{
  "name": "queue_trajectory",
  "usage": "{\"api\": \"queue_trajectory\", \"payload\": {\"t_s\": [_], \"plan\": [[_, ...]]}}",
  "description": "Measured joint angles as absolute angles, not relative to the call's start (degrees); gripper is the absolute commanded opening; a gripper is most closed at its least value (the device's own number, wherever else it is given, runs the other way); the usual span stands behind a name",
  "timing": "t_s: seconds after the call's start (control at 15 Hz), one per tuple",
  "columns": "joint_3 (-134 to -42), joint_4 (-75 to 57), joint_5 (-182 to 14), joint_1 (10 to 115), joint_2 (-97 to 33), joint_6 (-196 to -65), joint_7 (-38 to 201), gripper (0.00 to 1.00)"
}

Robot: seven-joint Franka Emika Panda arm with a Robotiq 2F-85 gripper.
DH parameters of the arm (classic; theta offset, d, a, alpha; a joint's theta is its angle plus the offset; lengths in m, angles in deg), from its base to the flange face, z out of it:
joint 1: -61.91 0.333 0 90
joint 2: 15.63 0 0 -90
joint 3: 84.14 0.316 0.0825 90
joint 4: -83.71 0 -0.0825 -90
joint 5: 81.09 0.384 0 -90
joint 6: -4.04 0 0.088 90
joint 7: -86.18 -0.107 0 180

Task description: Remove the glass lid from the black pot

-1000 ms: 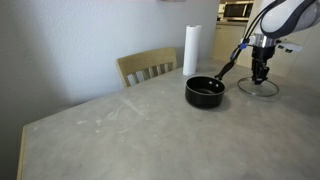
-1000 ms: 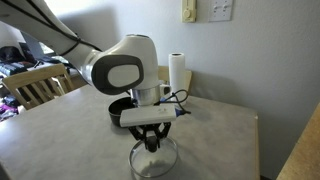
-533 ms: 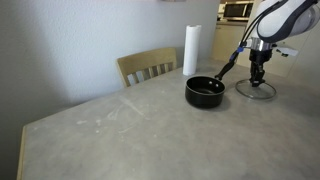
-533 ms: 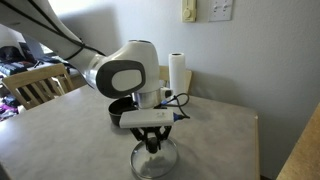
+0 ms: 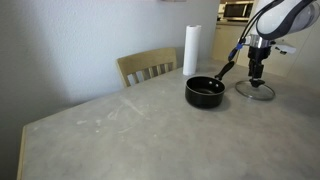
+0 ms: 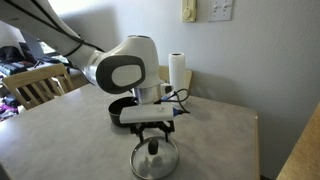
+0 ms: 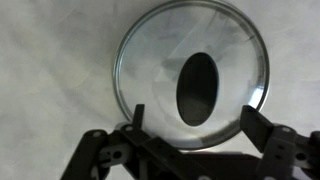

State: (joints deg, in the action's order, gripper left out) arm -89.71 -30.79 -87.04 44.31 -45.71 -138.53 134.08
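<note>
Gripper (image 6: pixel 152 134) has opened its fingers above the glass lid (image 6: pixel 155 160) over the last second, barely rising: earlier it was there with fingers at the knob, now it hangs clear above with a visible gap, and the lid has not moved with it. Wrist view shows both fingers (image 7: pixel 137 115) spread wide on either side, nothing between them, so the tool is open and empty. Lid lies flat on the table (image 5: pixel 100 130), just beside the black pot (image 5: pixel 204 91) and apart from it; the pot is uncovered with its dark inside showing. Judgement: the lid is off and released, so the task looks essentially done, only the retreat is left. The dark oval at the lid's centre in wrist view is probably the knob or a reflection, can't tell which. Edges: in an exterior view the lid (image 5: pixel 256 89) sits near the frame's right side and the table edge there is not clear; in the opposite exterior view there is bare tabletop to the lid's right before the table's edge. The pot's long handle angles up and back close to the arm's cable, so that's the snag risk if the arm swings that way. Paper towel roll (image 5: pixel 191 50) and chair (image 5: pixel 148 66) are behind the pot, well apart from the gripper. Straight up is free, and the big stretch of tabletop in front of the pot is open
</note>
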Motion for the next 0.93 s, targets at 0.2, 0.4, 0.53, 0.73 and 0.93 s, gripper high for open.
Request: {"api": "queue_trajectory", "payload": {"t_s": [0.2,0.4,0.53,0.73,0.93], "plan": [[-89.7,-30.7,-87.7,44.7,-43.2,-138.0,132.4,1.0],[-89.9,-30.7,-89.6,45.7,-39.0,-135.4,129.8,1.0],[-89.9,-30.7,-90.1,46.4,-36.1,-133.1,128.6,1.0],[-89.7,-30.7,-89.8,47.5,-32.4,-129.2,127.9,1.0],[-89.6,-30.6,-89.1,48.0,-30.9,-127.0,127.9,1.0]]}}
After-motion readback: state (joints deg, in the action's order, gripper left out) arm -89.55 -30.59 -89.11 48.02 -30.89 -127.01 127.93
